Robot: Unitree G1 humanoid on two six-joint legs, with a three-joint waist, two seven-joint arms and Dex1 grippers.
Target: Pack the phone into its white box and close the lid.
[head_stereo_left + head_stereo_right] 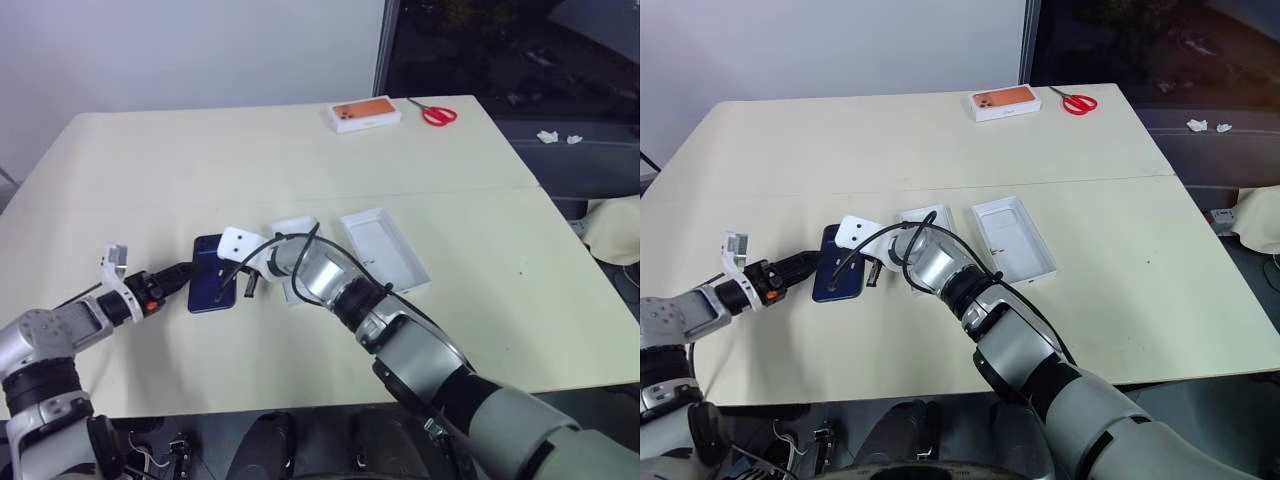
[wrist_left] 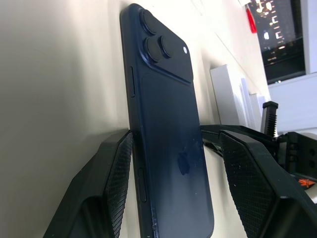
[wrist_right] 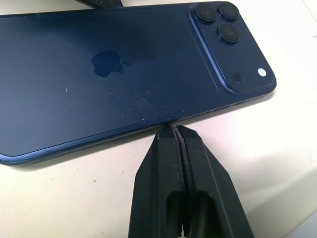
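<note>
Closed right claw [image 3: 174, 130] is pressed against the phone [image 3: 114, 74]; left claw [image 2: 173, 163] apparently straddles it, fingers parted, on the surface [image 1: 300, 150].

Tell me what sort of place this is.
Probably an office or lab room set up for testing: a plain cream table against a bare white wall, a dark window behind, and red scissors lying beside an orange-topped box.

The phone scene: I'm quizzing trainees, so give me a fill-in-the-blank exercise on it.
1. The phone lies with its ____ facing up.
2. The right gripper, tips at the phone's long edge, is ____.
3. The left gripper has one finger on each ____ of the phone.
4. The scissors have ____ handles.

Missing words: back; shut; side; red
</note>
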